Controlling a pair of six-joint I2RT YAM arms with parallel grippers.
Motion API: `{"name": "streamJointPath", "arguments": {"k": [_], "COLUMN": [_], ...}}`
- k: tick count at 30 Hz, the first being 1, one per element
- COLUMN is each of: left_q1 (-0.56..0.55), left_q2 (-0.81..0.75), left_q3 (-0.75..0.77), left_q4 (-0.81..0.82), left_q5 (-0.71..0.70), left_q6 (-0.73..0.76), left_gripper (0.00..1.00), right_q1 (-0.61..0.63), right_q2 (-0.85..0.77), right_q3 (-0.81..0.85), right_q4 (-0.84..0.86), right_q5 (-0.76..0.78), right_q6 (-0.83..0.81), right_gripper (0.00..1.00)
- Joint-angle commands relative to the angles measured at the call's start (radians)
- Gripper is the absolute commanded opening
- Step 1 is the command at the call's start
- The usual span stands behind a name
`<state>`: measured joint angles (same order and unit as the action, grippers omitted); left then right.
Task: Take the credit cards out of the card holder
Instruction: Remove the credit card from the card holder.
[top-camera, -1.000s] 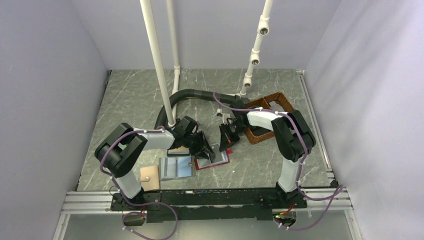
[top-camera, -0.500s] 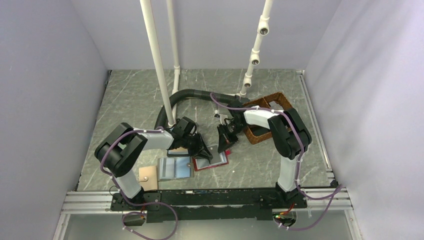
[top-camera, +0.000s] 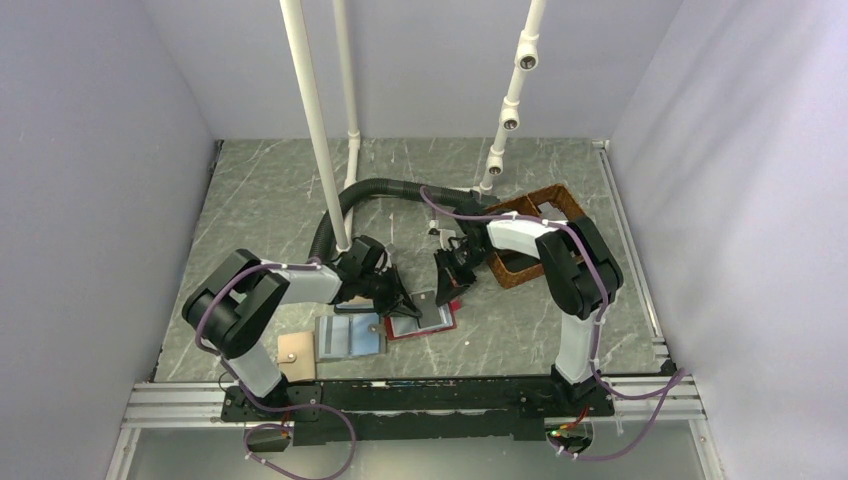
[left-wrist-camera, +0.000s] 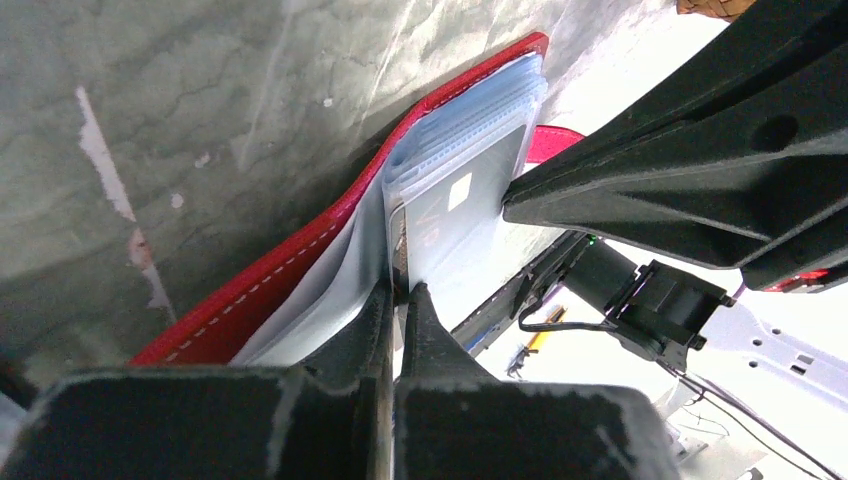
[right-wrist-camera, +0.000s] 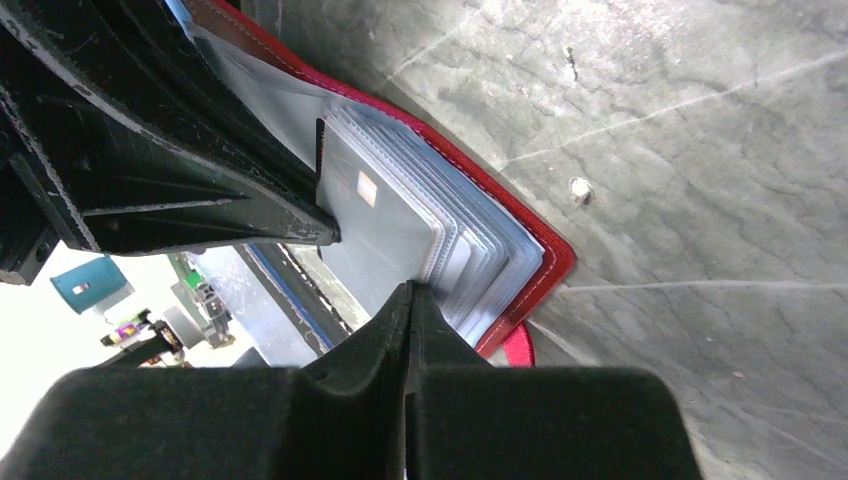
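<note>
A grey marbled table (top-camera: 260, 200) fills the floor of a pale-walled booth, and the red card holder (top-camera: 449, 319) lies open on it near the front edge, about midway across. Two black and white robot arms reach in over the card holder, one from its left and one from its right. A black ribbed hose (top-camera: 400, 187) curves across the table behind the card holder. A brown woven basket (top-camera: 560, 198) stands behind it and to its right. A pale blue wallet (top-camera: 350, 338) lies just left of it.

Its clear sleeves fan up from the red cover. The left gripper (left-wrist-camera: 400, 296) is clamped shut, tips meeting at the sleeves' near edge. The right gripper (right-wrist-camera: 410, 290) is likewise pressed closed at the opposite edge. Whether either one pinches a sleeve cannot be told.

A tan-orange wallet (top-camera: 298, 351) lies flat beyond the blue wallet, well left of the card holder. A grey card (right-wrist-camera: 375, 222) with a small pale square sits in the card holder's top sleeve.
</note>
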<state>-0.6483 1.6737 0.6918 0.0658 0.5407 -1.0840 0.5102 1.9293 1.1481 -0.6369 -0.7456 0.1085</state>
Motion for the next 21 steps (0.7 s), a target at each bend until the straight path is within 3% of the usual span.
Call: {"name": "streamJointPath", "arguments": {"k": [1, 13, 21], "left_q1": [0.033, 0.054, 0.055], "left_q2": [-0.041, -0.105, -0.099], "left_q3": [-0.052, 0.008, 0.014], "left_q4": [0.020, -0.133, -0.103], "left_q5": [-0.018, 0.027, 0.053], "left_q6": [0.071, 0.211, 0.215], "left_gripper": [0.00, 0.00, 0.00], "right_q1": [0.030, 0.028, 0.009], "right_q2": [0.048, 0.022, -0.021], "right_q3": [-0.047, -0.060, -0.077], "right_q4": [0.037, 0.037, 0.047], "right_q5": [0.210, 0.246, 0.243], "right_q6": [-0.044, -0.062, -0.079], "right_gripper": [0.02, 0.02, 0.08]}}
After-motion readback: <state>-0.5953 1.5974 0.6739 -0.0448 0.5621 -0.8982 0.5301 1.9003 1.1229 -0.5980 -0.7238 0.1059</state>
